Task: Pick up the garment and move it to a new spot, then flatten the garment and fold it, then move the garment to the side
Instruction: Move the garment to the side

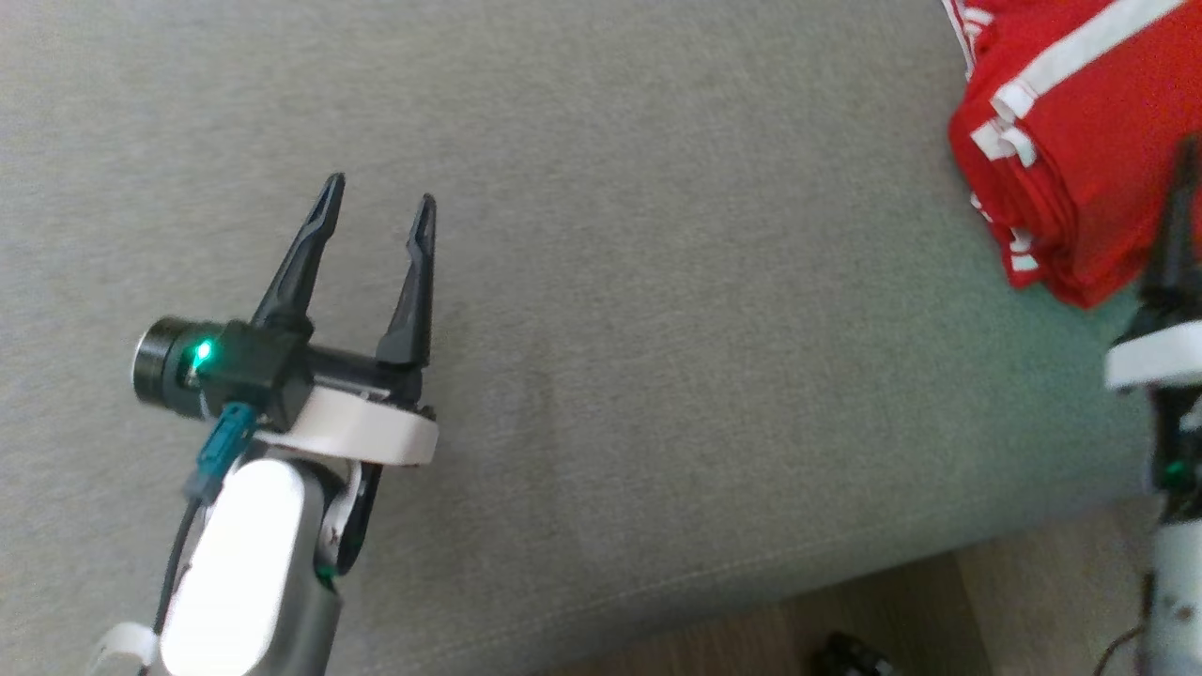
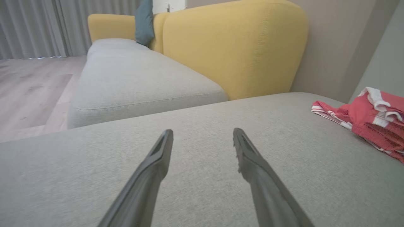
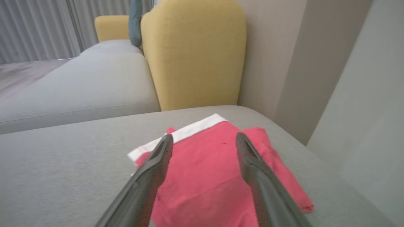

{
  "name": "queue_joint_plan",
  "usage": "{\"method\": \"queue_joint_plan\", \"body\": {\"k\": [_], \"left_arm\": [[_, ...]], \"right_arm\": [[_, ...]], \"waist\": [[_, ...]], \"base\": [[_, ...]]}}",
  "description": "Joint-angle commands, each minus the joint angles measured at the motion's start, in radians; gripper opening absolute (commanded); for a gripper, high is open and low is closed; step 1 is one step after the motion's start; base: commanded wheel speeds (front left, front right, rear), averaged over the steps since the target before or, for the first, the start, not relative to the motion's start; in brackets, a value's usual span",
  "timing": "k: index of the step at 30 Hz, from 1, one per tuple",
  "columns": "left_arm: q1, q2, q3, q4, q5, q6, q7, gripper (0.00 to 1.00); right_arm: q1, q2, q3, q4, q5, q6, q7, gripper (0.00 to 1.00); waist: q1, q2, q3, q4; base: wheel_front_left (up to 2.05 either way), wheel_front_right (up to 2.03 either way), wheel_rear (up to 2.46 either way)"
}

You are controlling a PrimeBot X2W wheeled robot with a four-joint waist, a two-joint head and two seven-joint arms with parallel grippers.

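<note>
The garment (image 1: 1080, 131) is red with white bands, folded into a thick stack at the far right of the grey cushion (image 1: 657, 282). From the left wrist it lies far off to the right, garment (image 2: 372, 119). My left gripper (image 1: 379, 199) hovers open over bare cushion, well left of the cloth, left gripper (image 2: 203, 138) with nothing between its fingers. My right gripper (image 3: 203, 143) stands open just above the garment (image 3: 214, 164), both fingers apart over the red cloth. In the head view its blurred dark finger (image 1: 1185, 216) and part of its white arm show at the right edge.
A yellow backrest (image 3: 192, 53) rises behind the cushion, with a second grey seat (image 2: 132, 82) and a teal pillow (image 2: 144, 22) beyond. A grey wall panel (image 3: 369, 104) stands close to the right. Wooden floor (image 1: 892, 620) lies past the cushion's front edge.
</note>
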Motion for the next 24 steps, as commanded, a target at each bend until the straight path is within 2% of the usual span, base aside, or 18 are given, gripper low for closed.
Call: {"method": "queue_joint_plan", "body": {"k": [1, 6, 11, 17, 24], "left_arm": [[-0.001, 0.007, 0.041, -0.030, -0.006, 0.008, -0.005, 1.00], [0.045, -0.002, 0.080, -0.027, -0.033, 0.033, -0.005, 1.00], [0.090, -0.003, 0.124, -0.026, -0.053, 0.054, -0.005, 1.00], [0.145, 0.007, 0.161, -0.028, -0.064, 0.061, -0.005, 1.00], [0.207, 0.017, 0.167, -0.018, -0.063, 0.053, -0.005, 1.00]], "right_arm": [[0.012, -0.002, 0.030, -0.053, -0.005, -0.001, -0.009, 1.00], [0.068, 0.034, 0.134, -0.131, -0.012, -0.001, -0.025, 1.00], [0.101, 0.058, 0.210, -0.157, -0.013, -0.001, -0.037, 1.00], [0.144, 0.071, 0.248, -0.147, -0.019, -0.001, -0.044, 1.00], [0.217, 0.078, 0.263, -0.145, -0.019, -0.001, -0.037, 1.00]], "waist": [[0.0001, 0.0000, -0.041, 0.040], [0.0001, 0.0000, -0.093, 0.102], [0.0001, 0.0000, -0.138, 0.164], [0.0001, 0.0000, -0.194, 0.213], [0.0001, 0.0000, -0.266, 0.226]], "base": [[0.00, 0.00, 0.00], [0.00, 0.00, 0.00], [0.00, 0.00, 0.00], [0.00, 0.00, 0.00], [0.00, 0.00, 0.00]]}}
